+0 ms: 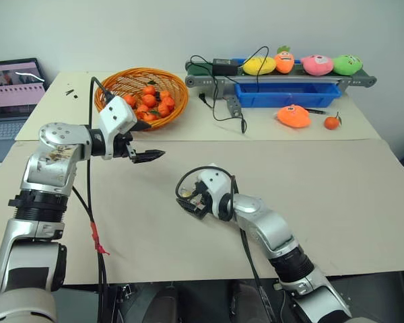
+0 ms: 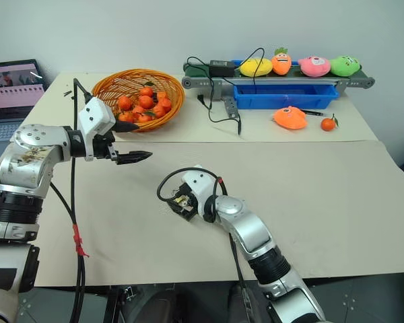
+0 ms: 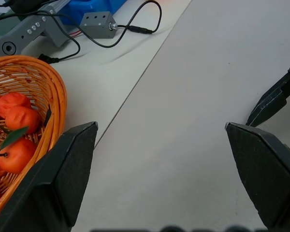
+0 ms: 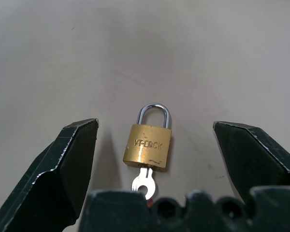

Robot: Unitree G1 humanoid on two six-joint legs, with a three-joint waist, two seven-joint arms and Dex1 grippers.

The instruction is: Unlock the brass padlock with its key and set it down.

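The brass padlock [image 4: 147, 147] lies flat on the beige table, its silver shackle closed and pointing away from the wrist. A small silver key [image 4: 144, 182] sticks out of the keyhole end. My right gripper [image 4: 155, 124] is open and low over the table, one black finger on each side of the padlock, touching neither lock nor key. From the head, that gripper [image 1: 190, 199] sits at mid-table. My left gripper [image 1: 147, 141] hangs open and empty above the table, beside the basket.
An orange basket [image 1: 178, 94] of tangerines stands at the back left. Behind are a small conveyor [image 1: 209, 80] with plush toys, a blue tray [image 1: 286, 94], black cables [image 1: 219, 108], an orange plush [image 1: 293, 116] and a loose tangerine [image 1: 331, 122]. A laptop [image 1: 10, 94] sits far left.
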